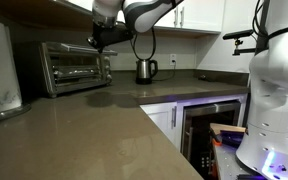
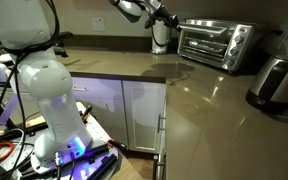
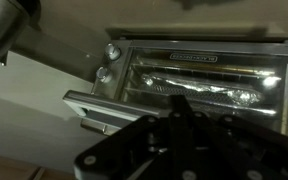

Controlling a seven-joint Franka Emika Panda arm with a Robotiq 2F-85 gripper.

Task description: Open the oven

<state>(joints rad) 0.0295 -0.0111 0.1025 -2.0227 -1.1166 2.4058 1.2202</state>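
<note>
Brown kitchen countertop, one silver oven, one kettle, one pincer near oven, its gap closed

The oven sits on the counter, kettle near it.

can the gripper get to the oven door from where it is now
Probably yes: the gripper hangs close in front of the oven, near its top, with nothing between them. The kettle stands off to one side.

Brown countertop, white cabinets, steel kettle
</note>
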